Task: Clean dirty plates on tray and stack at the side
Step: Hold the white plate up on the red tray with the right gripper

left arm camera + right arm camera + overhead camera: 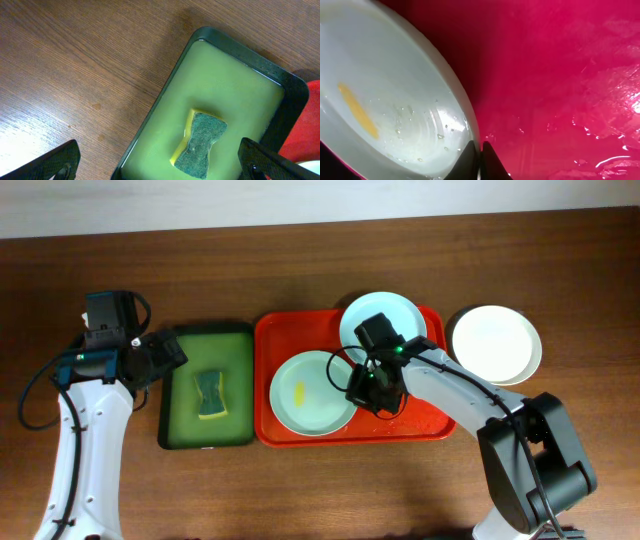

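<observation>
Red tray [430,425] sits mid-table with 2 mint plates on it: smeared plate [312,395] at front-left of the tray, and clean-looking mint plate [385,320] at the back-right corner, its edge partly under the right arm. Yellow smear [300,392] is near the middle of the front plate; in the right wrist view it reads as a slanted streak [357,111] with water droplets nearby. 1 white plate [493,345] is off the tray, on the wood table [320,480] just right of it, apart from the tray rim. Right gripper [362,385] is down at the right rim of the smeared plate, fingers pinched together on that rim [479,157], wet red tray floor beside it. Green tray [170,435] lies just left of the red tray, holding a sponge [210,395] with the green side up and a yellow layer below. Left gripper [168,352] hovers over the green tray's left edge, fingers [50,165] spread wide, holding nothing, sponge [200,145] between them in the left wrist view.
</observation>
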Controlling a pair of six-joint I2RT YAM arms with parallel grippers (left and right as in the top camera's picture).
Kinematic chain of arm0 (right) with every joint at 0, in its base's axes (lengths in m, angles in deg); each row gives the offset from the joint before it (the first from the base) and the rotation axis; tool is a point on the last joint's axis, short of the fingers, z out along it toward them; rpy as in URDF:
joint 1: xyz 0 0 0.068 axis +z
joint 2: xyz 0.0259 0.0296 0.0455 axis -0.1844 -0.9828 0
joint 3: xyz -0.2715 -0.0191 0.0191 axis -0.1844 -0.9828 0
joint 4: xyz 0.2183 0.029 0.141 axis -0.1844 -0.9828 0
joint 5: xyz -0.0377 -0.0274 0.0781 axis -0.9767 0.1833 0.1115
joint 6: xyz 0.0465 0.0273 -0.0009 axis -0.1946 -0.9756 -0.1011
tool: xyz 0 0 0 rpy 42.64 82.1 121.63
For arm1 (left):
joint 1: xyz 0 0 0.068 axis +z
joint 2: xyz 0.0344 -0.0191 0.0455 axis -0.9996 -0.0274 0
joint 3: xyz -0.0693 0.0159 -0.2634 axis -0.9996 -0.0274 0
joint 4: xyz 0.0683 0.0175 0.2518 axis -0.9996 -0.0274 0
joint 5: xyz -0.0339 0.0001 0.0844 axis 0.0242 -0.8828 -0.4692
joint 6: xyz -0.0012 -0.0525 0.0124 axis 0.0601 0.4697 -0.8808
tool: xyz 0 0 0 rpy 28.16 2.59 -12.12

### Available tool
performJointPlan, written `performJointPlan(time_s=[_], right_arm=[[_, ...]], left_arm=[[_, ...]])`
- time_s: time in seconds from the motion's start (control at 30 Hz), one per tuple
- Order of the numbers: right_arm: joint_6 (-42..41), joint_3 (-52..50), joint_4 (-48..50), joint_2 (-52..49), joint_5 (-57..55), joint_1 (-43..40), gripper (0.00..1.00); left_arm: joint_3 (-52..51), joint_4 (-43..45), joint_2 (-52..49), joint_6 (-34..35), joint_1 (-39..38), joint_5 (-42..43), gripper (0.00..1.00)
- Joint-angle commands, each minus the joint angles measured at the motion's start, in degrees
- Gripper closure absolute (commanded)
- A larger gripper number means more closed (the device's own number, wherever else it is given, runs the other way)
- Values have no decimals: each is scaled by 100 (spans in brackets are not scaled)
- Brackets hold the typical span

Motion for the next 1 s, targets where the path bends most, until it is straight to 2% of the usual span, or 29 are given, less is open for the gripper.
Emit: performJointPlan(time_s=[0.0, 0.03, 0.13, 0.17, 0.23, 0.3, 0.43, 0.47, 0.5, 0.53, 0.57, 0.67, 0.83, 0.97], right_arm=[[-107, -39, -9, 42, -138, 48, 68], [-90, -39, -50, 42, -136, 48, 52], [623, 55, -199, 81, 87, -63, 42], [1047, 299, -584, 131, 212, -195, 34], [1902, 798, -1419, 151, 173, -304, 13], [2417, 1139, -1838, 151, 166, -304, 2], [2507, 1379, -1923, 151, 164, -304, 2], [2717, 1379, -1923, 151, 166, -302, 10], [2754, 1375, -1969, 151, 144, -302, 39], [2752, 1362, -1969, 149, 144, -293, 56], [2752, 1296, -1963, 149, 118, -291, 54], [2752, 1091, -1867, 149, -210, -243, 57], [2752, 570, -916, 149, -293, 48, 59], [2750, 297, -588, 149, -525, 55, 63]], left_arm=[[68, 9, 72, 74, 31, -2, 1], [68, 9, 72, 74, 31, -2, 1], [68, 9, 72, 74, 31, -2, 1], [68, 9, 72, 74, 31, -2, 1], [68, 9, 72, 74, 31, -2, 1], [68, 9, 72, 74, 31, -2, 1], [68, 9, 72, 74, 31, -2, 1], [68, 9, 72, 74, 31, -2, 1], [68, 9, 72, 74, 31, -2, 1], [68, 9, 72, 74, 31, -2, 1], [68, 9, 72, 74, 31, -2, 1], [68, 9, 72, 74, 31, -2, 1], [68, 9, 72, 74, 31, -2, 1], [68, 9, 72, 74, 31, -2, 1]])
